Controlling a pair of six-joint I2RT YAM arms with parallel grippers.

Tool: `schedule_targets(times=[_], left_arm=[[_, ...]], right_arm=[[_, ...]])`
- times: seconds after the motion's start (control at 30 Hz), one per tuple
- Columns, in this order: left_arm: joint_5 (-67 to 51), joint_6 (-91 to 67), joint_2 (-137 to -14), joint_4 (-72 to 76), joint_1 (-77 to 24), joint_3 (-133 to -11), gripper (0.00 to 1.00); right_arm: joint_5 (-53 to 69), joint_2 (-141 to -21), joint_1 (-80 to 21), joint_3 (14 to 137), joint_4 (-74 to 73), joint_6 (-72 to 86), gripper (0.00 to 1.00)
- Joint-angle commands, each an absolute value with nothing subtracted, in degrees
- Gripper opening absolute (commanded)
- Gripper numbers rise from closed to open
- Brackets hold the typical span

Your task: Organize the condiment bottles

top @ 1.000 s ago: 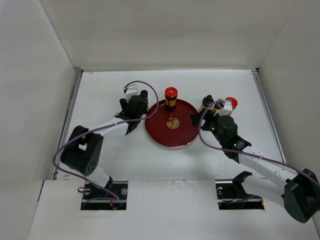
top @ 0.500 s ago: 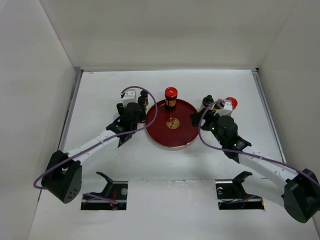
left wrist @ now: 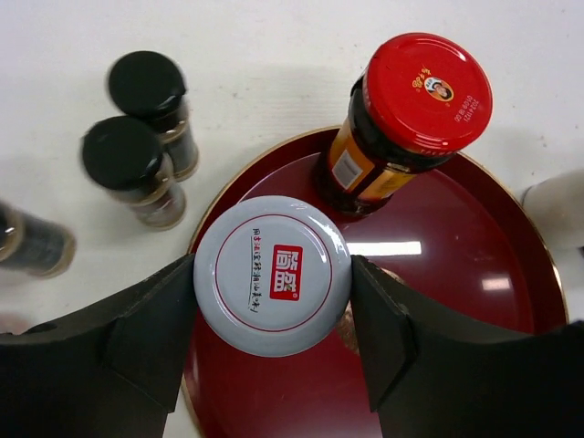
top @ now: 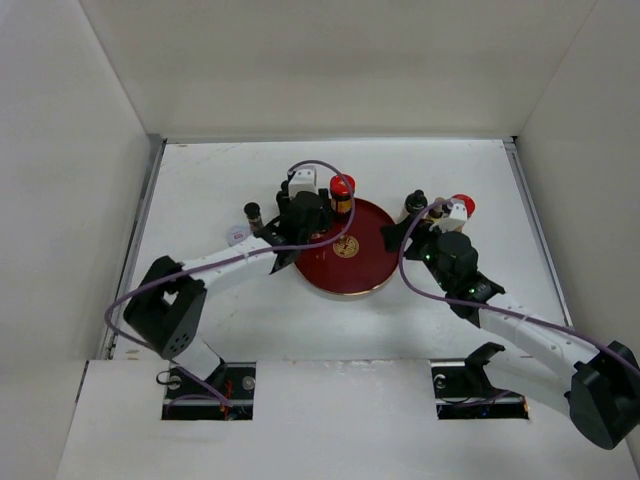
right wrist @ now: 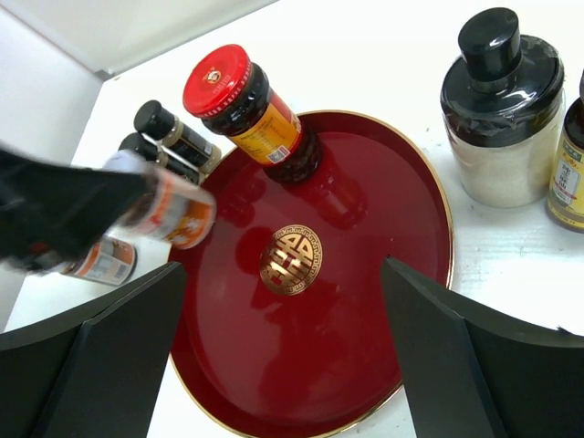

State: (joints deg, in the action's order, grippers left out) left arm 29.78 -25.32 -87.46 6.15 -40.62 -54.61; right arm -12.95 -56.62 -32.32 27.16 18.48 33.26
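We note bright, even overhead light, soft shadows. White glare strip near the tray's [left wrist: 465,306] centre; at its left edge, right wrist view, the jar [right wrist: 169,214] smears, motion-blurred.

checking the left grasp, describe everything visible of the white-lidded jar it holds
The white-lidded jar has a glossy white lid with a red square logo and small print. The blurred right wrist view shows an orange label on its body. The left gripper is shut on it, a finger on each side of the lid. It is over the left rim of the dark-red tray, apart from the red-capped jar; whether its base touches the tray is hidden.
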Motion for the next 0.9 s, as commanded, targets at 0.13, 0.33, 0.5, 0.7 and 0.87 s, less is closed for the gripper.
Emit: schedule_targets(times=[0.13,0.33,0.5,0.7,0.87], left_arm=[[27.69,-24.26,-97.11,18.72,-39.24,-64.33,0.3],[28.56,-22.68,-101.86,20.48,-38.8,-65.92,0.43],[29.97,-22.33,-101.17,21.01,-39.5,-63.99,0.67],[32.6,-21.62,-94.23,21.01,-40.91,-58.63,0.79],[34.36,-21.53,-84.66,20.04,-41.88,-51.87,0.8]], right_arm=[[-12.3,-55.37,-32.12,27.51,21.88,33.49,0.96],[-12.3,-55.2,-31.95,27.42,21.88,33.49,0.98],[-12.48,-55.2,-31.95,27.42,21.88,33.49,1.0],[-12.48,-55.02,-31.95,27.42,21.71,33.4,1.0],[-12.48,-54.67,-32.12,27.33,21.62,33.31,1.0]])
